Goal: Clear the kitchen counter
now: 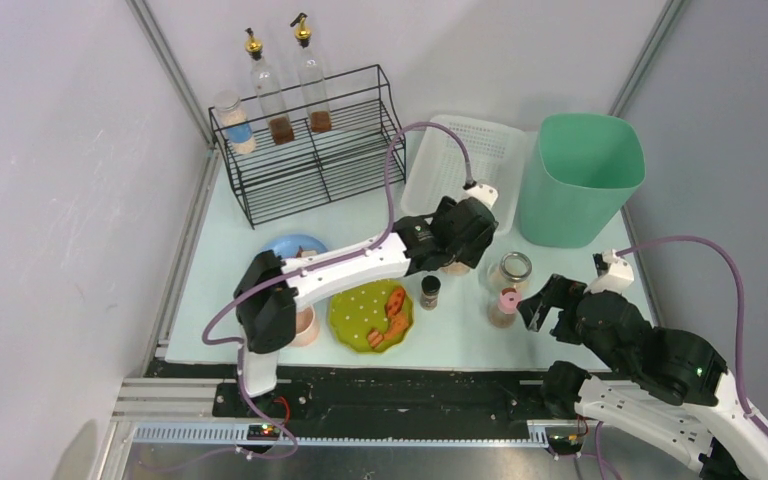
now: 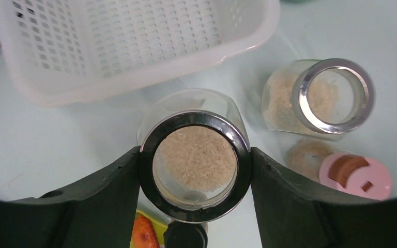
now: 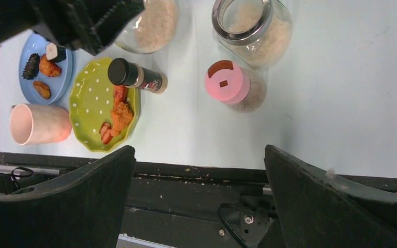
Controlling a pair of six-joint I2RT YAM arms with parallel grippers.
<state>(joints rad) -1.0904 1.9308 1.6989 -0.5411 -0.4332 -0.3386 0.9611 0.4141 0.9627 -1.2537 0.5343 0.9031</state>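
A: What do we have in the left gripper (image 2: 195, 157)?
B: A rice jar (image 2: 186, 103), its 2 fingers (image 2: 108, 196) pressed on the metal rim; the kitchen counter (image 2: 57, 139) lies beneath it
A: And the right gripper (image 3: 199, 150)?
B: We see it spread wide, holding nothing, over the counter's near edge

A black wire rack (image 1: 305, 160) held two oil bottles (image 1: 268, 95), with a white basket (image 1: 480, 150) and a green bin (image 1: 580, 185) to its right. Nearer stood a rice jar (image 2: 195, 160), a second rice jar (image 2: 320, 98), a pink-lidded jar (image 2: 355, 175), a black-capped shaker (image 1: 430, 291), a green plate (image 1: 355, 310), a blue plate (image 1: 295, 244) and a pink cup (image 1: 306, 326).
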